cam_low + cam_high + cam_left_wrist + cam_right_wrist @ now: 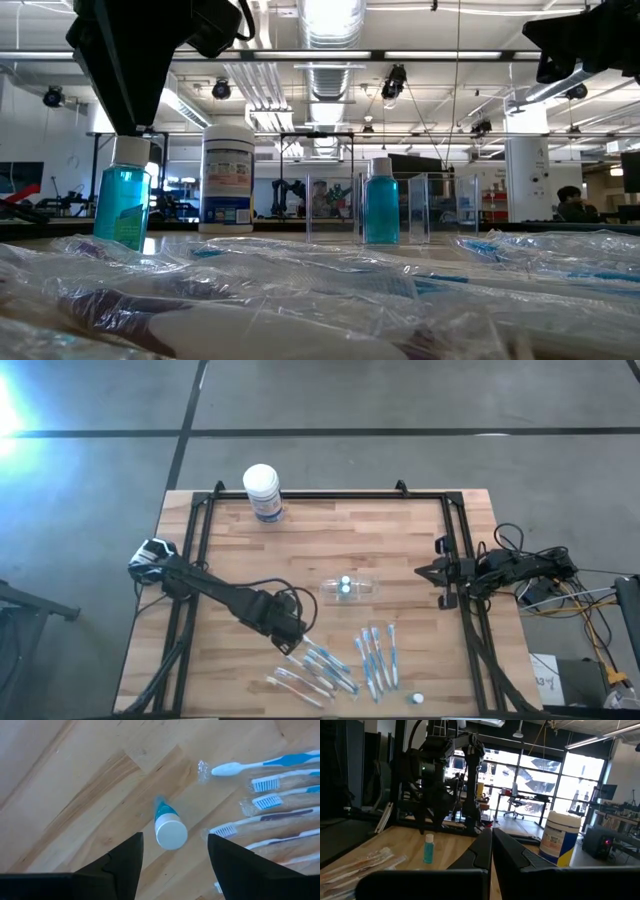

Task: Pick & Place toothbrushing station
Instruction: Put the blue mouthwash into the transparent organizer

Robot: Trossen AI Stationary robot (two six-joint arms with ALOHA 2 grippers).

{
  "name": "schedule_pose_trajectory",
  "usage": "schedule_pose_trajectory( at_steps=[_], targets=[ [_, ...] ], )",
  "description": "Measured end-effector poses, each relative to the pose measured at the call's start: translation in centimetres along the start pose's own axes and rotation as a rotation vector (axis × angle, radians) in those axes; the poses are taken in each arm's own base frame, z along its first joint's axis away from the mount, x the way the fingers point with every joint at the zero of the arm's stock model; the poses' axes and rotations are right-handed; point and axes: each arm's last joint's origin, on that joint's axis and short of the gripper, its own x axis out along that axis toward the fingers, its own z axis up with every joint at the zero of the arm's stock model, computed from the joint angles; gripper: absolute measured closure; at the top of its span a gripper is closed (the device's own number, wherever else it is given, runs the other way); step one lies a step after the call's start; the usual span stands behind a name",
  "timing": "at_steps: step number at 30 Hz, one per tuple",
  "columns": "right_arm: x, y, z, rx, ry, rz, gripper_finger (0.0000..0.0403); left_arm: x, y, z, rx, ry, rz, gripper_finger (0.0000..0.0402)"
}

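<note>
**Left claw poised over a small blue bottle, clear holder waiting mid-bench**

Seen from above, a pale wooden bench (330, 540) fills the centre of the frame. The toothbrushing station (352, 588), a small see-through oval plastic holder, sits near the middle, just right of centre, with two other small blue bottles inside it. Wrapped blue-and-white toothbrushes (345, 660) lie fanned along the lower middle. A white round tub with a blue label (263, 492) stands at the upper left edge.

The left claw (174, 852) hangs at lower centre-left, fingers spread wide apart, straddling a small upright bottle of blue liquid with a white cap (169, 826) without touching it. The right claw (492, 851) rests at the right edge of the bench, fingers pressed together, holding nothing.

The step in hand looks like grasping this bottle. To do it well, the claw should probably centre over the cap, descend straight, and close on the body below the cap, since the bottle is narrow and would tip easily. The nearest toothbrush wrappers lie close by and could snag.
</note>
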Motion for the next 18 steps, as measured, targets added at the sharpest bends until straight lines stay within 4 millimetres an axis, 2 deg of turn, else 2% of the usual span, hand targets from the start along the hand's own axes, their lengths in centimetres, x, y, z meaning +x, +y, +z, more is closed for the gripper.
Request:
schedule_pose_trajectory(
  at_steps=[10, 18],
  targets=[
    [0.0, 0.0, 0.0, 0.0, 0.0, 0.0, 0.0394, 0.04, 0.0, 0.07, -0.002, -0.002, -0.002, 0.0177],
    [0.0, 0.0, -0.01, 0.0, 0.0, 0.0, 0.0394, 0.86, 0.06, 0.22, 0.008, 0.002, -0.021, 0.0177]
  ],
)
